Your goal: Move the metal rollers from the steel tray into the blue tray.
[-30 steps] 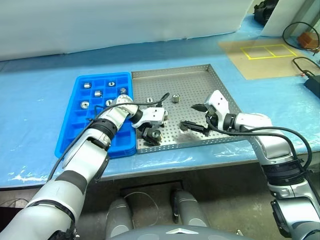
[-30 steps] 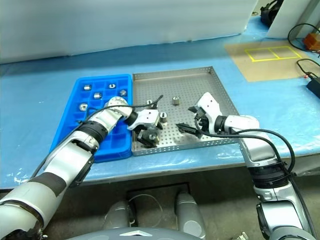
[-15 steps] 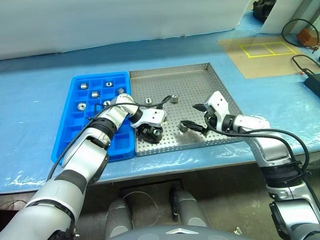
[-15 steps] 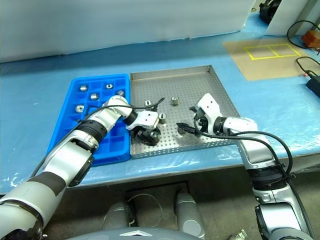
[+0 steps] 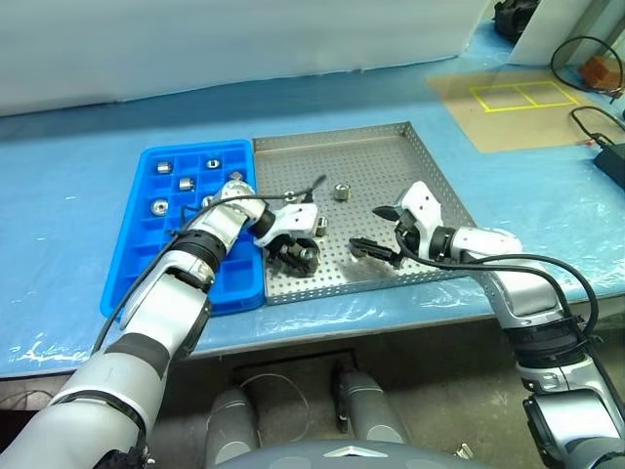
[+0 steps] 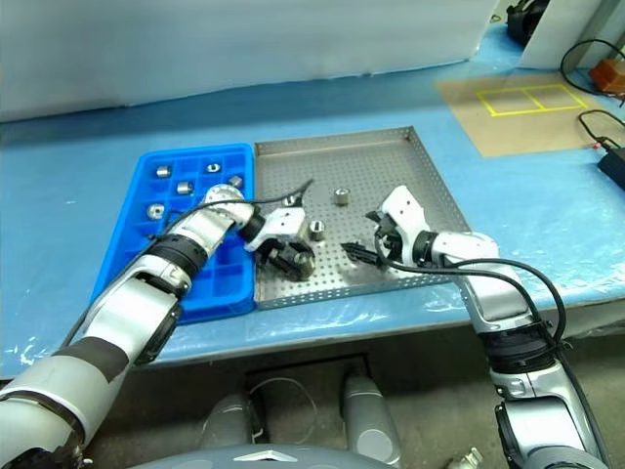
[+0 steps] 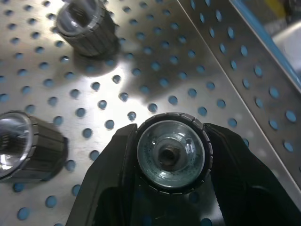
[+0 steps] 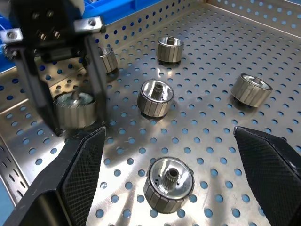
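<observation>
At the left of the frame, the blue tray [image 5: 146, 264] already keeps several metal rollers [image 5: 183, 183] in its upper compartments. Just right of it, near the middle, the left gripper [image 5: 304, 256] was wide open one second ago; now its jaws have closed on one roller [image 7: 170, 156] over the steel tray [image 5: 386, 156], so the carry to the blue tray can probably begin. Further right, the right gripper [image 5: 375, 229] stands wide open and empty above a loose roller [image 8: 168, 178].
</observation>
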Robot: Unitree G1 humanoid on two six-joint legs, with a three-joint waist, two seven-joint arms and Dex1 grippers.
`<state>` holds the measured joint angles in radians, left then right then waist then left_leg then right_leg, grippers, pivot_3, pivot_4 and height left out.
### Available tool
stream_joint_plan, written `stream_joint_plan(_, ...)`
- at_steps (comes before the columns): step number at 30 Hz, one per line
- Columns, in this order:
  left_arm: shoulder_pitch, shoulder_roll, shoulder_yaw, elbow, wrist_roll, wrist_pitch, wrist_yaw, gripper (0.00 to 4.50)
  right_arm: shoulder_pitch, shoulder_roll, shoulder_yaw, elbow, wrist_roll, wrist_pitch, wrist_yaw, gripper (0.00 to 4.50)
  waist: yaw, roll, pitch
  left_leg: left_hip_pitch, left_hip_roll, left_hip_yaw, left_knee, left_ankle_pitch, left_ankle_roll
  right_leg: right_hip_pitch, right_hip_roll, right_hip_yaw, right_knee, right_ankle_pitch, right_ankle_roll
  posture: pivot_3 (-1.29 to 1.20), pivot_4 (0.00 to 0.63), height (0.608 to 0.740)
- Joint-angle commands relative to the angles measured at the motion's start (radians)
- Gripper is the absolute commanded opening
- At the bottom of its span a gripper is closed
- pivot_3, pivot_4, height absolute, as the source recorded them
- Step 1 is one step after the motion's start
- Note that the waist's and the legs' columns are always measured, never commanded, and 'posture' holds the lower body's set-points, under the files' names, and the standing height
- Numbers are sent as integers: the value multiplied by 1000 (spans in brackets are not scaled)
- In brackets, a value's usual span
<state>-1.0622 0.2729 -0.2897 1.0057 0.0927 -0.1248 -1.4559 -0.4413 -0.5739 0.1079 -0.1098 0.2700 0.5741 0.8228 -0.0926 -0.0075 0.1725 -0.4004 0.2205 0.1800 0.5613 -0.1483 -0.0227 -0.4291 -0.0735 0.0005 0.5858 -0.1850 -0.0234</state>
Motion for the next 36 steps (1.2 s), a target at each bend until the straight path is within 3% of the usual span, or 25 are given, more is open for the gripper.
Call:
stream_joint_plan(1, -108, 41, 141, -52, -124, 130, 36, 1858, -38, 19, 1, 10, 12, -27, 17, 4500, 4, 0, 0, -2, 0, 0, 0, 0, 0, -2, 0, 0, 1, 0, 0, -463, 150, 740)
stream_joint_plan(5, -157, 144, 241, -75, -191, 222, 55, 1858, -85, 48, 31, 68, 1, -55, 48, 4500, 10, 0, 0, -4, 0, 0, 0, 0, 0, -6, 0, 0, 2, 0, -1, -398, 150, 740)
stream_joint_plan(11, -82, 420, 321, -176, -225, 307, 21, 1858, -185, 118, 90, 191, -23, -123, 108, 4500, 18, 2, 2, -4, 2, 0, -2, 1, -1, -8, 2, 1, 4, 0, -1, -275, 150, 740)
stream_joint_plan(16, 190, 628, 394, -421, -283, 429, 2, 1858, -250, 171, 121, 298, -45, -182, 150, 4500, 59, 5, 4, -3, 3, 2, -5, 1, -3, -9, 1, -1, 4, -1, -3, -199, 150, 740)
stream_joint_plan(19, 387, 695, 472, -590, -338, 516, 33, 1858, -271, 194, 132, 335, -55, -205, 173, 4500, 94, 4, 4, -4, 3, 2, -7, 2, -4, -9, 1, -2, 4, -2, -4, -163, 150, 740)
stream_joint_plan(22, 580, 713, 548, -743, -383, 575, 83, 1858, -283, 207, 137, 362, -63, -221, 189, 4500, 126, 4, 5, -3, 3, 2, -9, 3, -6, -9, 0, -4, 5, -2, -5, -137, 150, 740)
stream_joint_plan(25, 667, 684, 581, -808, -411, 603, 157, 1858, -291, 214, 138, 378, -70, -231, 203, 4500, 149, 3, 5, -3, 3, 1, -9, 5, -9, -8, 0, -6, 7, -2, -5, -123, 150, 740)
stream_joint_plan(29, 684, 604, 549, -816, -391, 590, 298, 1858, -307, 222, 138, 401, -81, -240, 210, 4500, 160, 3, 5, 1, 3, 1, -8, 8, -13, -8, -1, -6, 16, -3, -4, -119, 150, 740)
stream_joint_plan(36, 700, 573, 508, -799, -383, 584, 359, 1858, -292, 213, 131, 384, -91, -236, 214, 4500, 140, 1, 6, 5, 4, -3, -9, 11, -18, -9, 1, -6, 22, -6, 1, -131, 150, 740)
